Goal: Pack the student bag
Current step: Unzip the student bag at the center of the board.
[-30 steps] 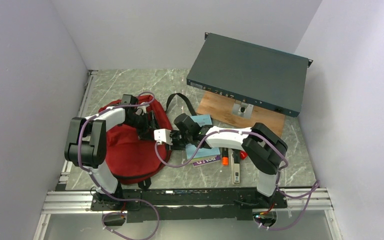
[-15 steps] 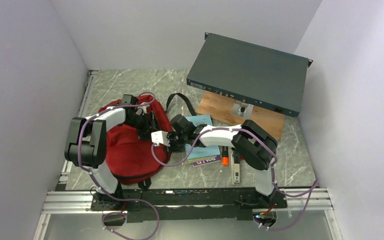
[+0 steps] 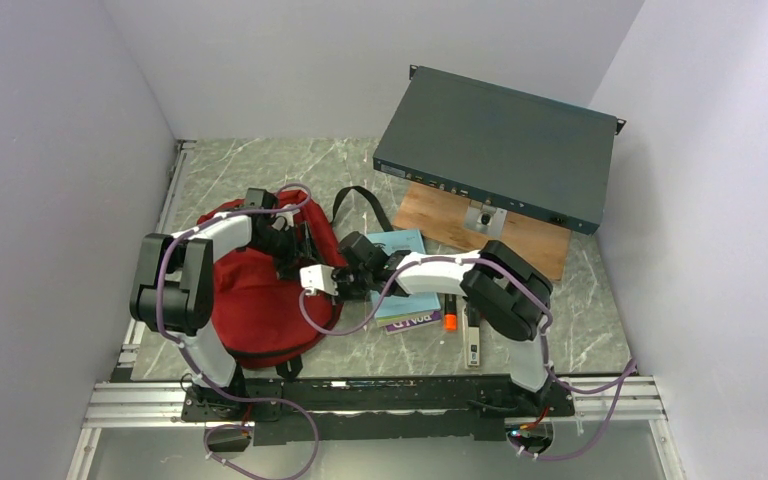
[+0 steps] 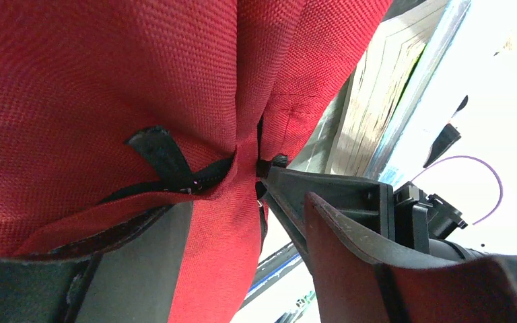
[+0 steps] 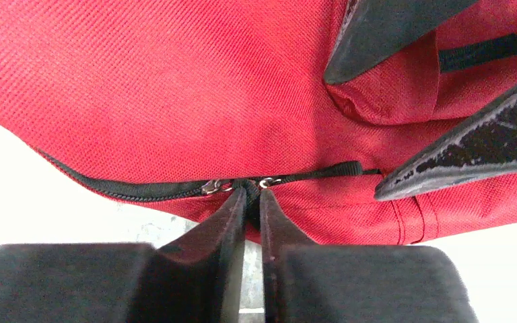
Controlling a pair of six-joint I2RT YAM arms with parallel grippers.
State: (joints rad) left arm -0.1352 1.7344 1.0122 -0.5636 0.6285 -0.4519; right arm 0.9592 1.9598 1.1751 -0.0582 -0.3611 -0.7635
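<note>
The student bag [image 3: 255, 305] is a dark red backpack lying at the left of the table. My left gripper [image 3: 285, 243] sits on its far right edge and is part open around a fold of its red fabric [image 4: 222, 235] beside the black zip. My right gripper [image 3: 338, 282] is at the bag's right edge. In the right wrist view, the right gripper [image 5: 252, 195] is shut on the black zip pull [image 5: 250, 186] of the zip line [image 5: 141, 192]. The left gripper's fingers [image 5: 471, 151] show just above it.
A teal notebook [image 3: 400, 243] and a purple book [image 3: 410, 320] lie right of the bag under my right arm. An orange marker [image 3: 450, 321], a pen-like stick [image 3: 472, 345] and a small red item [image 3: 486, 310] lie beside them. A dark teal metal box [image 3: 500, 145] rests on a wooden board [image 3: 520, 245] at the back right.
My right gripper has moved down a little at the bag's edge and closed on the zip pull. The left gripper has stayed in place on the fabric.
</note>
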